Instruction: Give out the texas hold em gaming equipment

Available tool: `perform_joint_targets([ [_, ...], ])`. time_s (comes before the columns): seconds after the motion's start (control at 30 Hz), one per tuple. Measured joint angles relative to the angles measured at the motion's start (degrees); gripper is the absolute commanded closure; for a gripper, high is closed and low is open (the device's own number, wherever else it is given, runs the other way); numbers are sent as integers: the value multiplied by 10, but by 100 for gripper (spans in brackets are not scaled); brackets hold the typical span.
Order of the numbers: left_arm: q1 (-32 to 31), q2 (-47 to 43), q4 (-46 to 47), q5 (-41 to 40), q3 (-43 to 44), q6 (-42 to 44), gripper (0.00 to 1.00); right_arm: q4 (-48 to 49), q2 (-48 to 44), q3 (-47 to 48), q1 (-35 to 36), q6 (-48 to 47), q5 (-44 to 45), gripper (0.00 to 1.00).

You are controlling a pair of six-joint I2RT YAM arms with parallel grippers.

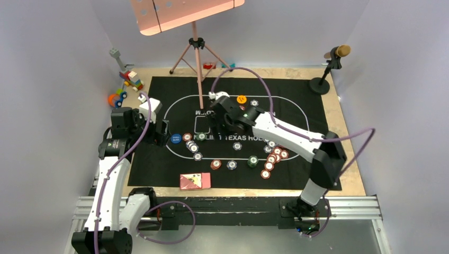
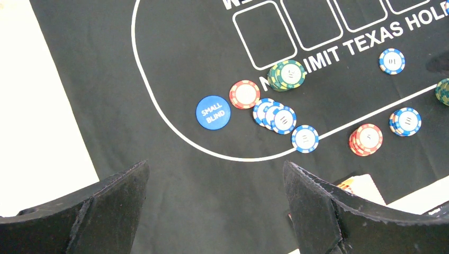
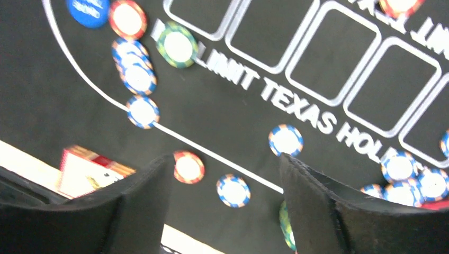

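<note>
Left gripper (image 2: 216,170), jaws spread wide and empty, hangs just left of the blue button disc (image 2: 213,111). Poker chips (image 2: 274,114) trail rightward from that disc. The right gripper (image 3: 226,159), jaws parted and empty, hovers farther right. A low sweep could scatter the overlapping chips.

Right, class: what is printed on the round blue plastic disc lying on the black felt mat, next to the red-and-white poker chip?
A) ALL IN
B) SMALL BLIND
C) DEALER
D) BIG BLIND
B: in the left wrist view, the round blue plastic disc plainly reads SMALL BLIND in white letters.
</note>
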Motion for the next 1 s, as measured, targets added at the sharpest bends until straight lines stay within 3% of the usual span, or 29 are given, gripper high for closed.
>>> perform_joint_targets([
  [0.2,0,-1,0,0,0,0,0,-24,-100,-174,-6,37,19,19],
  [0.37,0,-1,0,0,0,0,0,-42,-133,-256,-14,62,18,19],
  [1.0,0,-4,0,0,0,0,0,-5,-153,-340,-66,68,-46,22],
])
